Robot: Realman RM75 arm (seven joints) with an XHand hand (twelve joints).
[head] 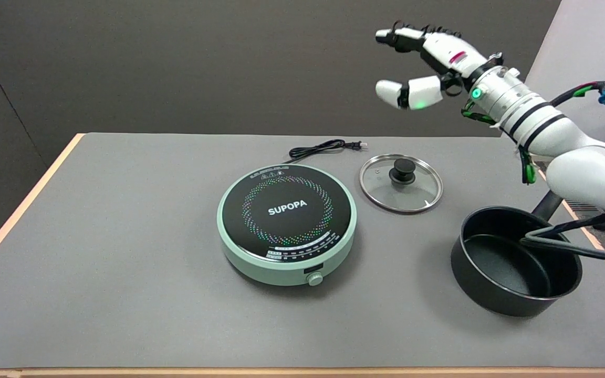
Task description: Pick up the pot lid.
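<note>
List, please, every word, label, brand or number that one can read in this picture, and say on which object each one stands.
"SUPOPA": white letters in the middle of the black top of the green induction cooker.
Small white markings along the cooker's far edge and the control strip above its knob: too small to read.
Pot lid, black pot, power cord, right hand: no readable text.

I can't see my right arm [591, 168] past the frame's right edge, and its cables hide part of the pot [512, 262] rim.
</note>
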